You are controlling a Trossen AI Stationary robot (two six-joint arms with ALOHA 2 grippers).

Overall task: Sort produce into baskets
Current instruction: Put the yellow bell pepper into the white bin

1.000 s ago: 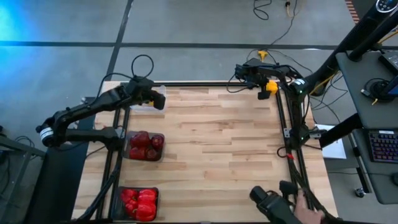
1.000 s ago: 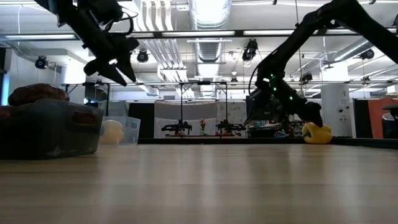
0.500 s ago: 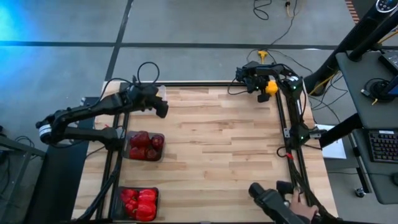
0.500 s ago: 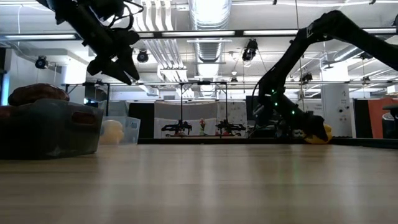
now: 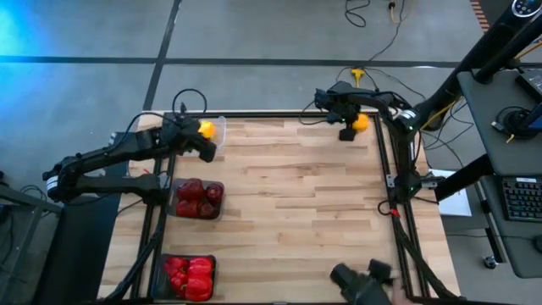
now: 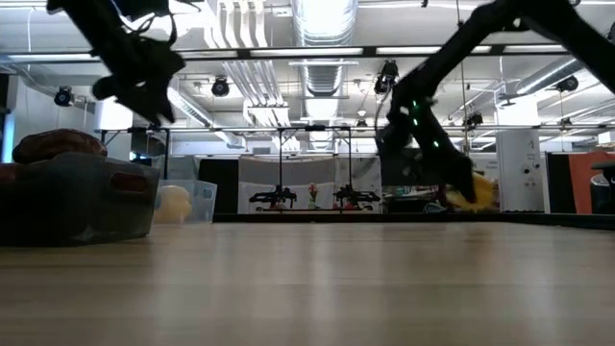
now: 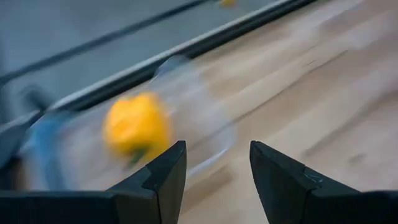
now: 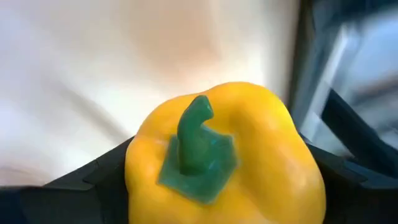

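One yellow pepper (image 8: 225, 158) clenched in right gripper (image 5: 345, 129), 1 o'clock; next carry to clear basket (image 5: 213, 130), 11 o'clock. Left gripper (image 7: 211, 177) released, empty.

Wooden table (image 5: 288, 203): clear basket (image 5: 207, 131) at far left corner, two dark baskets (image 5: 197, 200) along left edge.

Robotics laboratory: exposed silver ceiling ducts (image 6: 322, 29), black floor cables (image 5: 373, 17), a second black robot rig (image 6: 279, 199) mid-frame.

Wooden table (image 5: 296, 203); black cables (image 5: 373, 17) on grey floor; keyboard (image 5: 523, 199) at right.
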